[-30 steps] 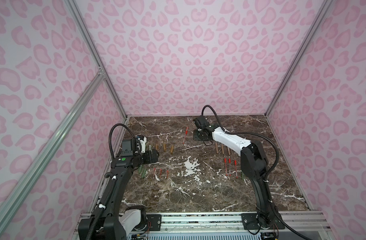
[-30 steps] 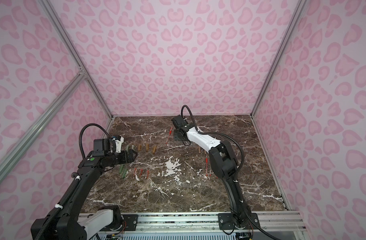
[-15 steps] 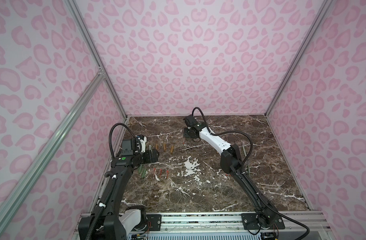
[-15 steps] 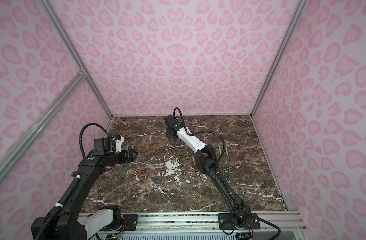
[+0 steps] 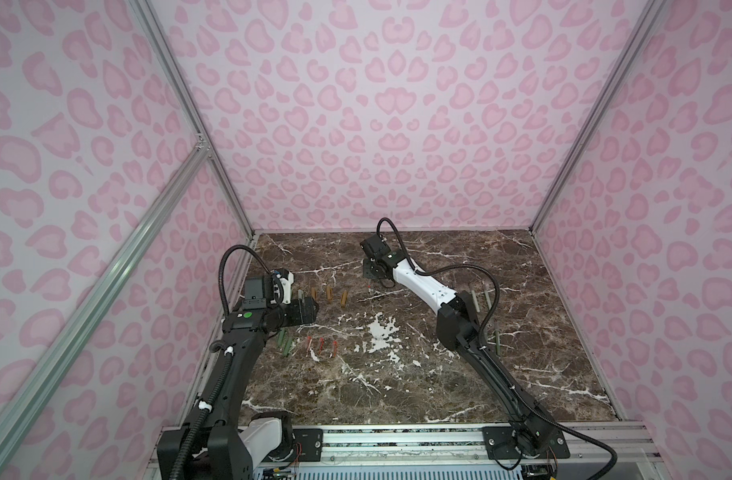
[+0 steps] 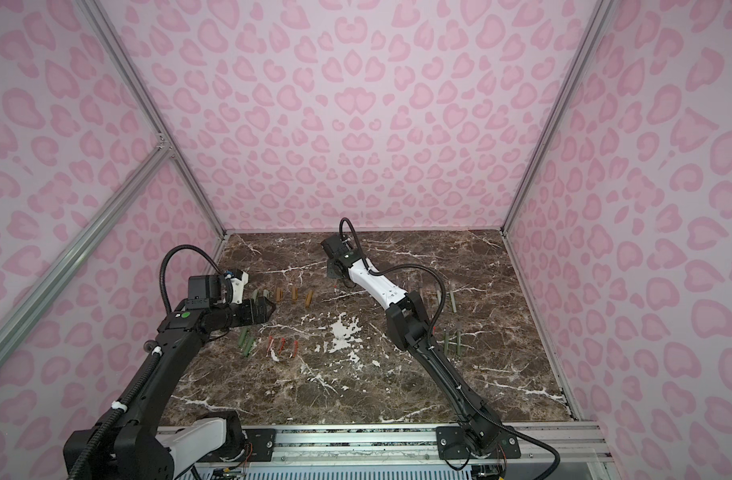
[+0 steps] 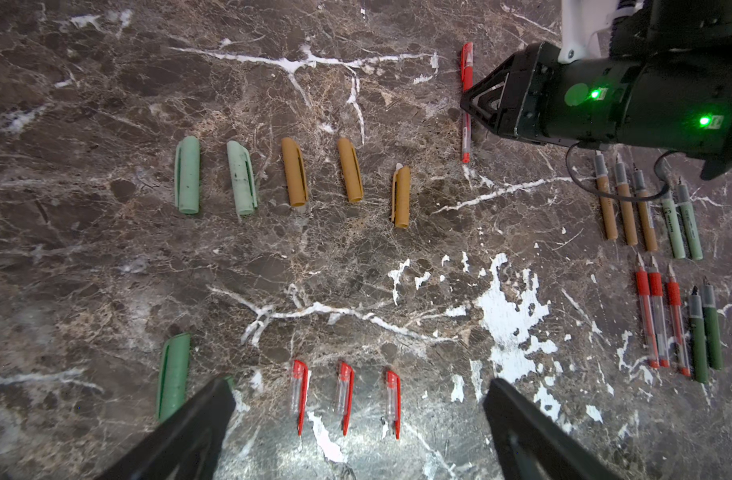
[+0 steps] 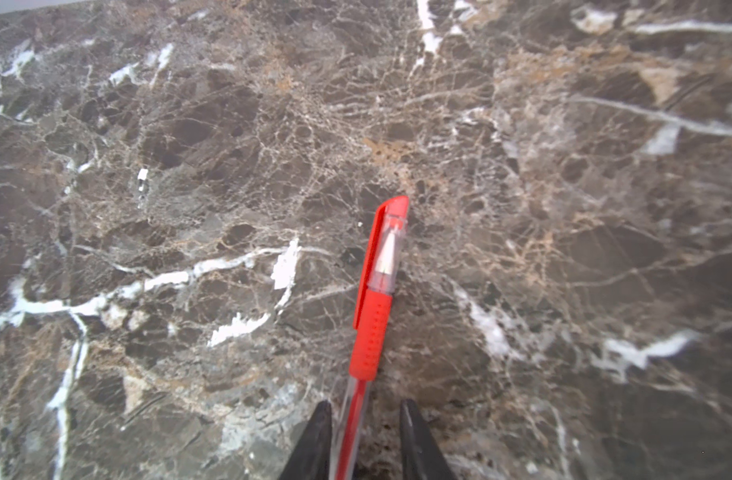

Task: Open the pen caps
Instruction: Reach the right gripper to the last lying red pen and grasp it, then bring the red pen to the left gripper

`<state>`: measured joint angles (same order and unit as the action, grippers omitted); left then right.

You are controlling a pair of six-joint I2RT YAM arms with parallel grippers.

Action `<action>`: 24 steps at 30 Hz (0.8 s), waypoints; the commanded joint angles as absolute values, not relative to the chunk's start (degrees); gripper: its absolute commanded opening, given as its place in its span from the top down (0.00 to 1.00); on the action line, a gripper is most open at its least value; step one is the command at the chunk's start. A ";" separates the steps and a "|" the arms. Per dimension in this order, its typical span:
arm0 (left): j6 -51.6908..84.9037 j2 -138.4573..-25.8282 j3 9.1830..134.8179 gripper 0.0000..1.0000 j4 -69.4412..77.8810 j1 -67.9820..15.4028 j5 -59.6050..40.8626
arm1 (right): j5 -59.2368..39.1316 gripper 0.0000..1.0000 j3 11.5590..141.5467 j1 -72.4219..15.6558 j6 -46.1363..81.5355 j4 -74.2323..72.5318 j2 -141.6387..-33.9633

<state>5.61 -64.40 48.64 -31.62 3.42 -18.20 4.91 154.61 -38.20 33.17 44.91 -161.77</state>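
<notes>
A capped red pen (image 8: 372, 324) lies on the marble, its clear red-tipped cap (image 8: 387, 241) pointing away from my right gripper (image 8: 366, 415). The jaws stand on either side of the clear barrel, one finger (image 8: 320, 419) against it and a gap at the other. In the left wrist view, loose pen caps lie in rows: pale green (image 7: 187, 174), tan (image 7: 294, 172), dark green (image 7: 174, 376) and red (image 7: 346, 392). My left gripper (image 7: 358, 386) hangs wide open above the red caps, holding nothing. Both top views show the left gripper (image 5: 312, 309) near the tan caps (image 5: 329, 293).
Uncapped pen barrels lie in groups on the right: tan (image 7: 624, 208), pale green (image 7: 684, 224), red (image 7: 657, 316) and dark green (image 7: 705, 332). The right arm (image 5: 422, 286) stretches over some of them. Pink patterned walls (image 5: 377, 124) enclose the marble table (image 5: 397, 382).
The right gripper has moved left and down onto the capped red pen, and its jaws have narrowed around the barrel. The left arm has stayed put.
</notes>
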 commanded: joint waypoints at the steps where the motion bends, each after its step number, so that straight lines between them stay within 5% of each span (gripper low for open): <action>1: 5.58 -64.42 48.98 0.02 -31.04 3.53 -18.58 | 6.95 0.72 153.80 -38.08 31.30 54.93 -162.94; 16: 5.98 -64.65 49.43 0.02 -31.28 3.60 -19.19 | 0.80 0.96 144.95 -38.04 27.93 59.49 -156.27; 24: 7.22 -64.01 49.67 0.01 -31.34 3.56 -27.62 | -1.69 0.98 113.93 -39.84 28.28 42.67 -133.99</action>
<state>6.13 -64.16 48.88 -31.68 3.42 -22.28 -0.25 120.86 -39.35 28.05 48.62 -139.35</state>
